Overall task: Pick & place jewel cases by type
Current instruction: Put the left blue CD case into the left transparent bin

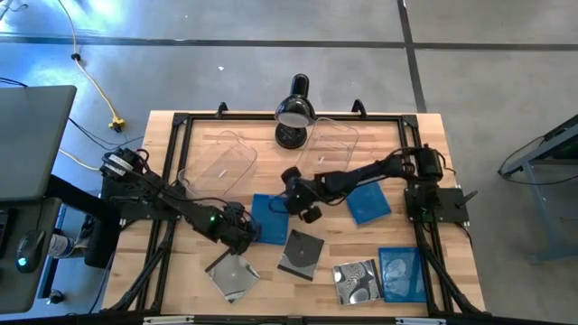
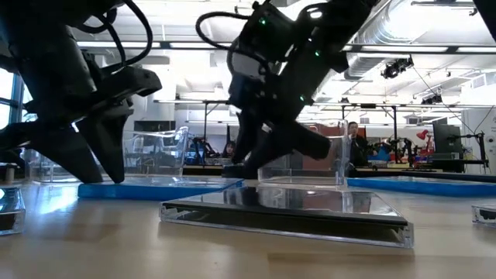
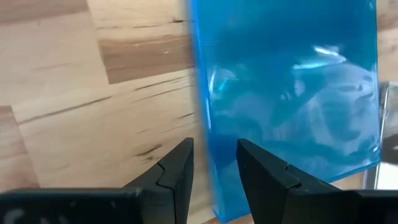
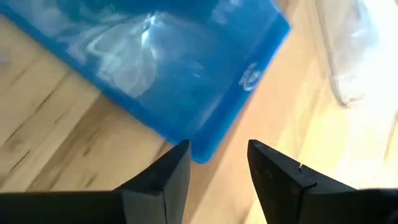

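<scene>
A blue jewel case [image 1: 269, 219] lies flat on the table between both grippers. My left gripper [image 3: 214, 163] is open and points down over the case's left edge [image 3: 208, 124], with one finger over the wood and one over the blue plastic. My right gripper [image 4: 214, 163] is open over a corner [image 4: 200, 151] on the right side of the same case. Two more blue cases [image 1: 368, 200] [image 1: 402, 273] lie to the right. Three clear or dark cases [image 1: 301, 255] [image 1: 233, 275] [image 1: 357, 280] lie along the near side.
Two clear plastic tubs [image 1: 221, 162] [image 1: 330, 144] stand toward the far side, with a black desk lamp [image 1: 293, 113] at the far edge between them. A dark frame [image 1: 181, 122] runs round the tabletop. In the low view the dark case [image 2: 287, 209] lies nearest.
</scene>
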Robot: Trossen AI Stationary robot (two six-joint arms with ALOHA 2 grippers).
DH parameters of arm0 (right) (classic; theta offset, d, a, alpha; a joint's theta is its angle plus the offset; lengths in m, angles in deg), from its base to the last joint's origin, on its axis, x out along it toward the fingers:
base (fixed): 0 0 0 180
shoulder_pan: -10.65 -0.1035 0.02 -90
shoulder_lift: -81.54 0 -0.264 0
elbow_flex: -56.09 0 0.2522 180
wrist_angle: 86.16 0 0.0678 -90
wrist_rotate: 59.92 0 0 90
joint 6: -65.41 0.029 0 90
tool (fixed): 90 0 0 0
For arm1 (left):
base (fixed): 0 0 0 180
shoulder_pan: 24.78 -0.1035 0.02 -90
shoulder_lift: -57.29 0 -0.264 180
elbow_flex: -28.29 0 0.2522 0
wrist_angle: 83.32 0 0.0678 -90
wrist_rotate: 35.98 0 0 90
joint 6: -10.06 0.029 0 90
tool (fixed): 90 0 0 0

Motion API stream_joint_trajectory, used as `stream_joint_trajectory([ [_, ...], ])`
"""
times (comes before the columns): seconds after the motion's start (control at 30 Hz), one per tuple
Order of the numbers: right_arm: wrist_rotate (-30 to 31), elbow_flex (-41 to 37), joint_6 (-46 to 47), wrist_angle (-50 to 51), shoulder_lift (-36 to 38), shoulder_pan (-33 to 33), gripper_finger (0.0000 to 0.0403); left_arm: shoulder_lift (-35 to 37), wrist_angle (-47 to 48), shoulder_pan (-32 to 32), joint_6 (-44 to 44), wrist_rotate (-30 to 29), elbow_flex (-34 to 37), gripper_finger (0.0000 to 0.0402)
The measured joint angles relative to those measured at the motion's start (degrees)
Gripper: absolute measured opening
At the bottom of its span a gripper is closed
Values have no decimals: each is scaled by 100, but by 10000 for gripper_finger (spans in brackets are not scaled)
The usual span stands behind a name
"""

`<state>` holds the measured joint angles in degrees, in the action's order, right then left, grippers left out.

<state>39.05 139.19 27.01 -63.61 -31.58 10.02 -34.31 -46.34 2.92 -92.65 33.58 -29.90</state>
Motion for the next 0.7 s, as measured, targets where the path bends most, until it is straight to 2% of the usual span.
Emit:
stream_joint_trajectory([
  [0.23,-1249,0,267,62,0,407,156,-2,-82,2,501,61,2,119],
  [0.4,-1200,-9,-360,145,-4,389,156,-2,-90,0,785,59,2,119],
  [0.6,-1168,-7,-257,422,-35,249,156,-2,-93,2,1339,60,2,119],
  [0.7,-549,-10,-316,496,-31,98,156,-2,-102,2,1621,136,2,119],
])
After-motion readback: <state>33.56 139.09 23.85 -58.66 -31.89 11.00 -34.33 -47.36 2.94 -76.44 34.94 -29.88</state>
